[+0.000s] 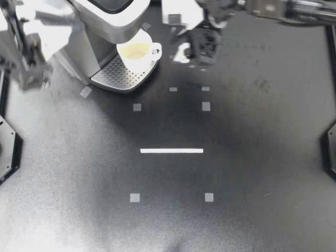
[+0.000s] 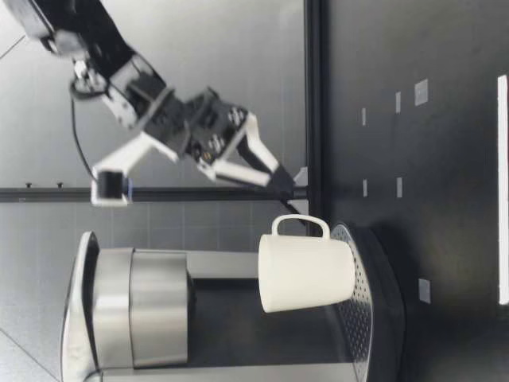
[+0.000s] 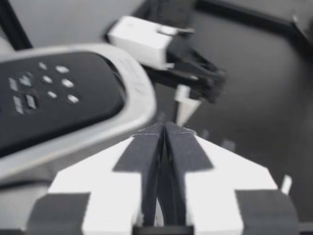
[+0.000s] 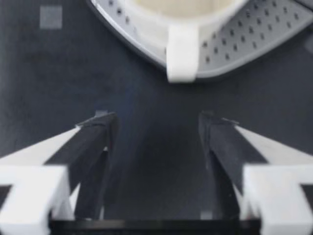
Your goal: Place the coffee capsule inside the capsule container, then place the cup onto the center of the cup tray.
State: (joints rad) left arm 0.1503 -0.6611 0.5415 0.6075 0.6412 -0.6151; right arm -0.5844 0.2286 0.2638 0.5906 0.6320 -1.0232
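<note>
From above, the matte black table spreads wide toward its near edge, carrying only flat tape marks. The white cup sits on the coffee machine's perforated metal cup tray, handle toward my right gripper just beside it; my left gripper hangs off the machine's other flank. At table height the smooth, tapered cup rests on the curved tray, the right gripper apart from its loop handle. The right gripper's dark-padded fingers stand wide apart, empty, the handle ahead overhanging the tray rim. The left gripper's fingers press together on nothing beside the machine's glossy rounded top
</note>
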